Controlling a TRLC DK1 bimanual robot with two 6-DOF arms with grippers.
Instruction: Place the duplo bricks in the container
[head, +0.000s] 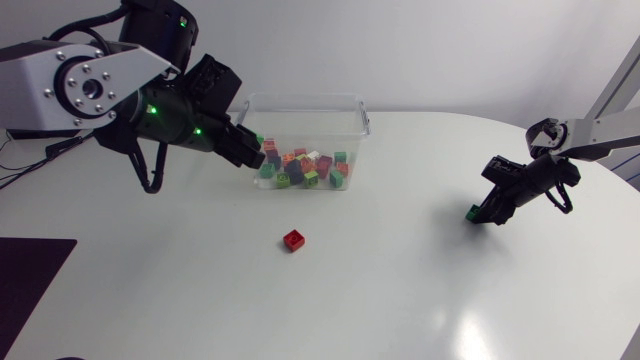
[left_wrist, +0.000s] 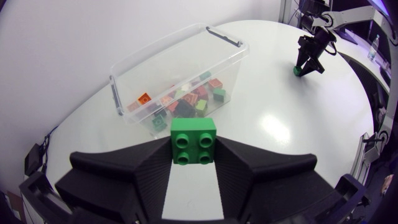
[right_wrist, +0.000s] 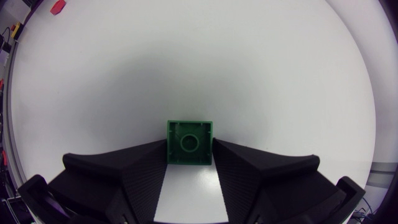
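Left gripper (left_wrist: 194, 149) is clamped on a green brick (left_wrist: 193, 138), its fingers pressing two opposite sides. It hangs at the container's (left_wrist: 161, 62) near wall, by the corner toward the tabletop's left edge; whether the brick has cleared the rim I cannot tell. Opening from this spot could, I judge, drop the brick on the rim or outside the wall, since the load sits at the very fingertips and the rim is narrow. A low approach could also knock the light, clear container and slide it along the far edge where it stands. Right gripper (right_wrist: 189, 153) is closed on the other green brick (right_wrist: 189, 140), low over the tabletop near its right edge and well apart from the container. The long carry across gives that shallow tip hold time to slip, and both arms heading for one box might crowd each other. A red brick (head: 294, 239) lies alone on the tabletop between the container and the front edge, not yet collected. The bricks are small, square and glossy: the left one shows four round studs, the right one its hollow underside with a ring in the middle. In the container lies a loose heap of red, orange, green, purple and white bricks covering part of its floor.
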